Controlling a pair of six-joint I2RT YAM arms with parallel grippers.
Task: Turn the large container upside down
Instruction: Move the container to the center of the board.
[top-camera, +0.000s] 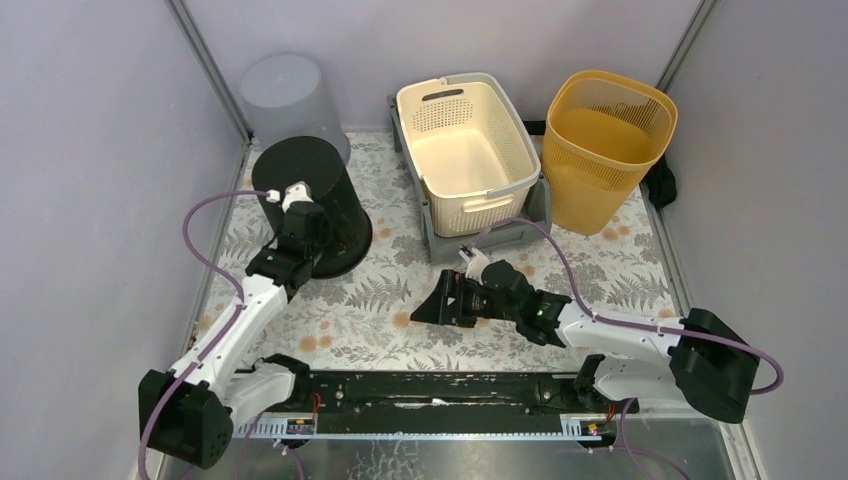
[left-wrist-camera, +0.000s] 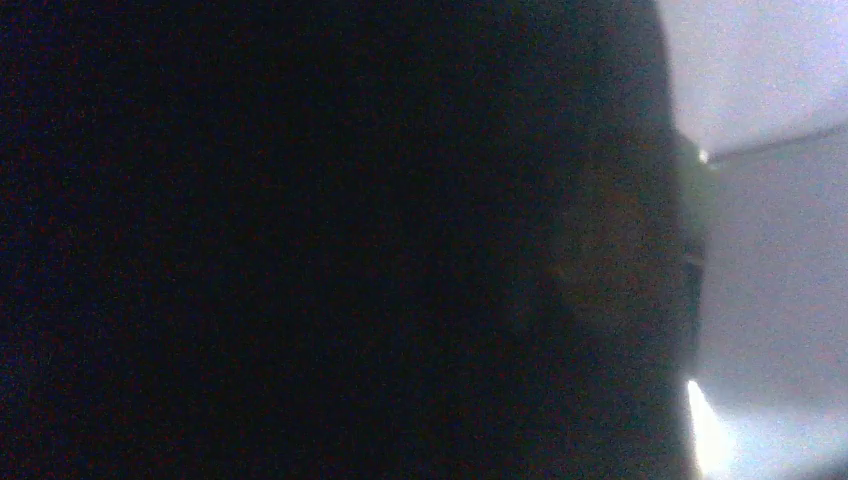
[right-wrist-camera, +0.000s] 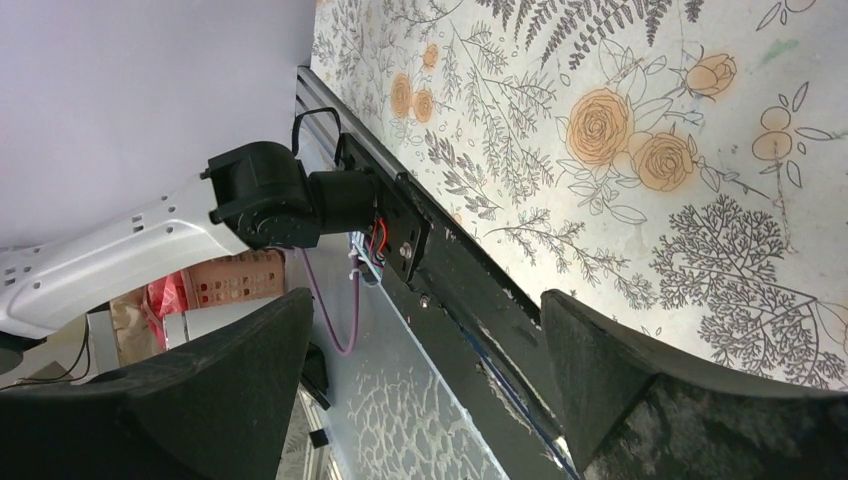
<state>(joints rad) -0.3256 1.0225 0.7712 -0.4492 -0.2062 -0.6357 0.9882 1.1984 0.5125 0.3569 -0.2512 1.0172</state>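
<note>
The bin (top-camera: 300, 165) stands at the left rear of the surface (top-camera: 380, 310), closed end up, so we judge the flip done and only the release left. Our left tool (top-camera: 298, 215) is spread wide against its wall, and the right tool (top-camera: 440, 300) is wide and empty. Next we back the left arm off without nudging the bin.

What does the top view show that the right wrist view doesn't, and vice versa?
Only the top view: the black bin resting mouth down, the gray bin behind it, the cream basket, the yellow basket, and the left gripper against the black bin's side. Only the right wrist view: the right gripper close up, jaws spread with nothing between them, and red clutter past the table's edge. Both: the floral mat, the black rail and the left arm.
</note>
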